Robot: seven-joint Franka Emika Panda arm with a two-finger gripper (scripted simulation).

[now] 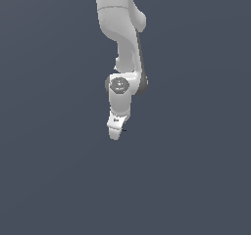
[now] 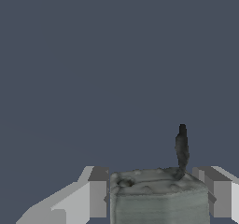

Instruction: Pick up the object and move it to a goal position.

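Two tool fingers (image 2: 95, 197) clamp the object (image 2: 158, 195) btwn them, mid-air

White arm (image 1: 120, 28); grey fingers (image 2: 98, 197); mottled grey-green object (image 2: 158, 197); slate-blue background.

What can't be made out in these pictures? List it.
- Exterior view: the object is a tiny dark speck at the gripper; shape unreadable.
- Wrist view: the picture's edge cuts off part of it.
- Whether the fingers press it: unclear.
- The arm runs off the exterior view's edge.
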